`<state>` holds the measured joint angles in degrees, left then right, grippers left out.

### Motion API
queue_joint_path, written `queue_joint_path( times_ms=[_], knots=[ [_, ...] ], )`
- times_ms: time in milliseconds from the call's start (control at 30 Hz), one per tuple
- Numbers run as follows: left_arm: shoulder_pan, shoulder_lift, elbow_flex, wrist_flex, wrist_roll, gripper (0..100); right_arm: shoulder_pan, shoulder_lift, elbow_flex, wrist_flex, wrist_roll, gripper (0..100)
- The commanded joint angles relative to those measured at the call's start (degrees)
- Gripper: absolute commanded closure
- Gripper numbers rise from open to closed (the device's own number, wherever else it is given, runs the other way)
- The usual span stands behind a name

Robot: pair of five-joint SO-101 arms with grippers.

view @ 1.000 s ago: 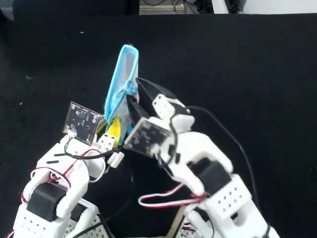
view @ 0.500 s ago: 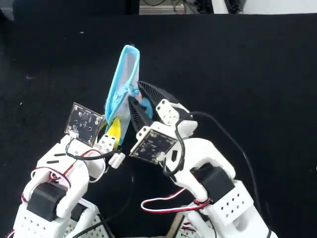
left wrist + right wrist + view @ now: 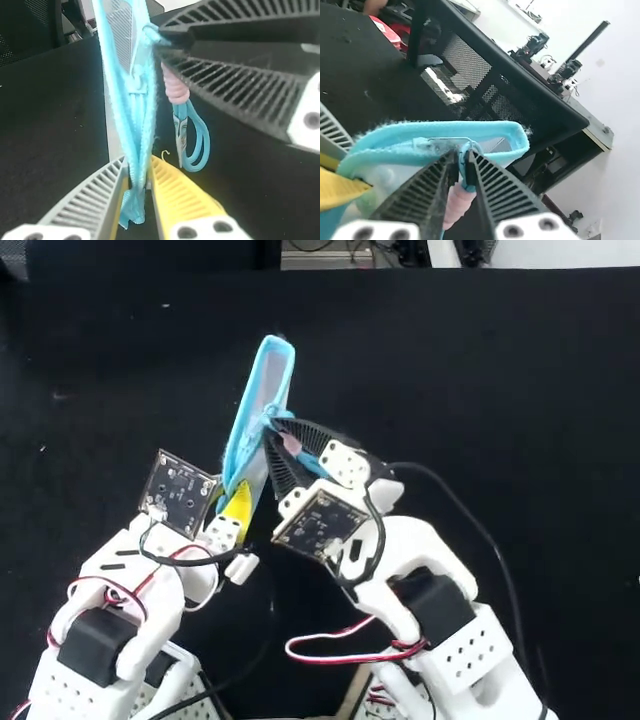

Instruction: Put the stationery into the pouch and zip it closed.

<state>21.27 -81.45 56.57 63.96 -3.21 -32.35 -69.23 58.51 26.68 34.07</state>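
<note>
A light blue mesh pouch [image 3: 258,400] stands on edge above the black table, held between both arms. My left gripper [image 3: 236,498], with one yellow finger and one grey, is shut on the pouch's near end [image 3: 135,195]. My right gripper [image 3: 274,430], with black ribbed fingers, is shut on the zipper pull [image 3: 156,36] along the pouch's side. A pink bead and a blue loop strap [image 3: 194,142] hang from the pull. In the right wrist view the right gripper [image 3: 461,156] pinches the pull against the pouch's blue rim [image 3: 435,134]. What lies inside the pouch is hidden.
Black cloth covers the table [image 3: 480,390], with free room at the right and the back. Both arms crowd the front centre, and a red and white cable [image 3: 330,645] loops below the right arm. A black mesh desk [image 3: 470,75] stands in the room behind.
The pouch has leaned and shifted a little to the right. The right gripper closed on the zipper pull along the pouch's side. The left gripper kept its hold and shifted slightly right.
</note>
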Motion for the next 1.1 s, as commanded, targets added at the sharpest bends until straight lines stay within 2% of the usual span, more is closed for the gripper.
queue_joint_path(
  times_ms=[0,400,600,733,933,1067],
  knots=[
    [0.40,0.26,2.24,1.85,-0.70,97,3.16,1.54,-0.40,-0.88,-0.44,98.8],
    [0.31,0.26,2.24,1.85,-0.62,97,3.43,1.19,-1.01,2.64,-0.35,98.5],
    [0.31,0.26,2.15,1.85,-0.70,97,3.43,1.36,-3.47,8.70,-0.44,86.1],
    [0.31,0.26,2.07,1.85,-0.62,97,3.16,1.71,-2.68,7.21,-0.44,87.5],
    [0.31,0.26,2.24,1.85,-0.70,97,3.34,1.27,1.63,-0.79,-0.44,87.5],
    [0.31,0.26,2.24,1.85,-0.79,97,3.34,1.19,1.10,-0.62,-0.44,87.7]
  ],
)
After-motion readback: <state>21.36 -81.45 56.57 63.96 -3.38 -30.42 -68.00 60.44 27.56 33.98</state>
